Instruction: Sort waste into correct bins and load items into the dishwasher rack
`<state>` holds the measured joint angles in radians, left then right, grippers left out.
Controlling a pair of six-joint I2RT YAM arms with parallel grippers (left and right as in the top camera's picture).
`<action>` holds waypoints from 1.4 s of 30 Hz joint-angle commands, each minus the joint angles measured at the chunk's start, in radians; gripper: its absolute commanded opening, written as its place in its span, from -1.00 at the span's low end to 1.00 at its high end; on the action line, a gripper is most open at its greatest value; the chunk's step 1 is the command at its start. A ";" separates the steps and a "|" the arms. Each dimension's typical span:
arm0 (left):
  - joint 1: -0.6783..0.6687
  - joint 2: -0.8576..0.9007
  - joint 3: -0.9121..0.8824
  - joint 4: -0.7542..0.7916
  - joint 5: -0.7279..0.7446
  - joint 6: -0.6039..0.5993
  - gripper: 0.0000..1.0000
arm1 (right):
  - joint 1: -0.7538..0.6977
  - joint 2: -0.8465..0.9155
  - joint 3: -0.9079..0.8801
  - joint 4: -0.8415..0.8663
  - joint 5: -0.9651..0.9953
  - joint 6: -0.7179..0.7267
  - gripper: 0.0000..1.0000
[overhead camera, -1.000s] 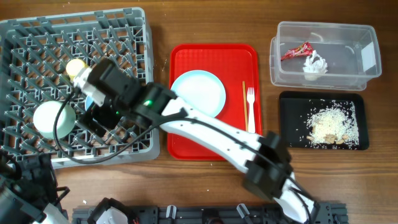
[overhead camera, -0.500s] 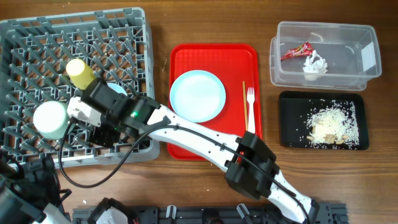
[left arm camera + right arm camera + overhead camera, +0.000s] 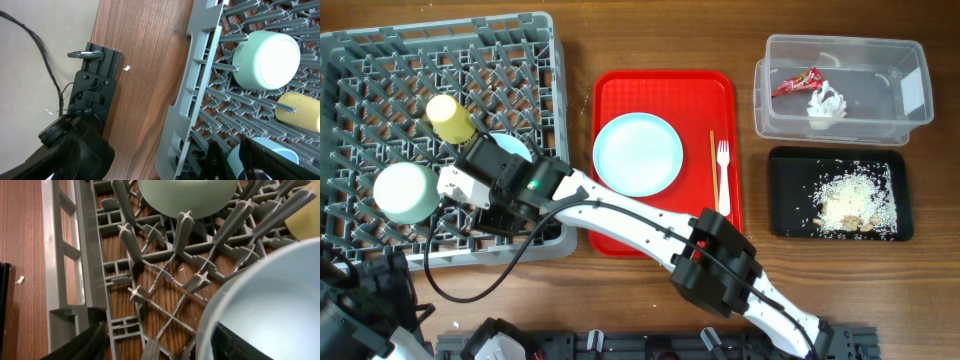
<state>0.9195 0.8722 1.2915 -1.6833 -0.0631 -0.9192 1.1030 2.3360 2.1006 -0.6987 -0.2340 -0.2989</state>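
Note:
The grey dishwasher rack [image 3: 380, 70] holds the yellow cup [image 3: 450, 118], the upturned pale green bowl [image 3: 405, 192] and the small white bowl [image 3: 513, 148]. My right gripper [image 3: 472, 190] reaches into the rack's front part. In the right wrist view it [image 3: 165, 345] is partly open, one finger inside the small white bowl [image 3: 270, 300], the other by the rack's frame. My left gripper [image 3: 152, 167] is open and empty beside the rack's edge. The pale blue plate [image 3: 638, 152] and the white fork [image 3: 723, 172] lie on the red tray [image 3: 620, 225].
The clear tub [image 3: 880, 125] at the back right holds the red wrapper [image 3: 794, 82] and the white napkin [image 3: 827, 103]. The black tray [image 3: 788, 195] in front of it holds rice scraps [image 3: 855, 202]. A cable trails along the rack's front edge [image 3: 480, 285].
My right gripper has moved from the yellow cup toward the rack's front, uncovering the cup and the small white bowl. The rest has not moved.

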 commanded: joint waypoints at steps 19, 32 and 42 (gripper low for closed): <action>0.008 -0.002 0.003 -0.001 -0.018 -0.005 1.00 | 0.005 -0.031 0.017 0.085 -0.045 0.179 -0.91; 0.008 -0.002 0.003 -0.001 -0.018 -0.005 1.00 | 0.002 -0.095 0.020 0.549 -0.417 0.755 -0.91; 0.008 -0.002 0.003 -0.001 -0.017 -0.005 1.00 | -0.023 0.017 0.018 0.774 -0.373 1.205 -0.91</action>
<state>0.9195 0.8722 1.2915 -1.6833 -0.0631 -0.9192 1.0992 2.2906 2.1048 0.0357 -0.6025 0.7143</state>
